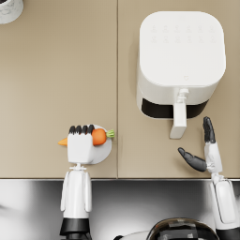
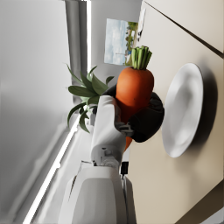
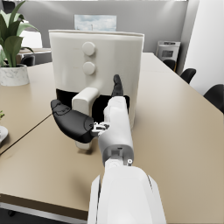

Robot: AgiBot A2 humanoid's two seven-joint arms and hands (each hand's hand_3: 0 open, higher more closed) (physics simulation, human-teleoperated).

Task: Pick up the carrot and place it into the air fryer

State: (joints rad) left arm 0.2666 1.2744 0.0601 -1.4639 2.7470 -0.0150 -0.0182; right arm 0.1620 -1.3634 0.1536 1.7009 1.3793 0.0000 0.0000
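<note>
My left hand holds the orange carrot above the white plate, green stalk pointing right. In the left wrist view the carrot sits in the dark fingers, clear of the plate. The white air fryer stands at the back right, its handle pointing toward me and its drawer shut. My right hand is open just right of the handle, not touching it; the right wrist view shows that hand spread in front of the fryer and its handle.
A potted plant in a pale pot stands at the far left corner of the tan table. The table's front edge runs just under the plate, with dark chairs beyond the far side.
</note>
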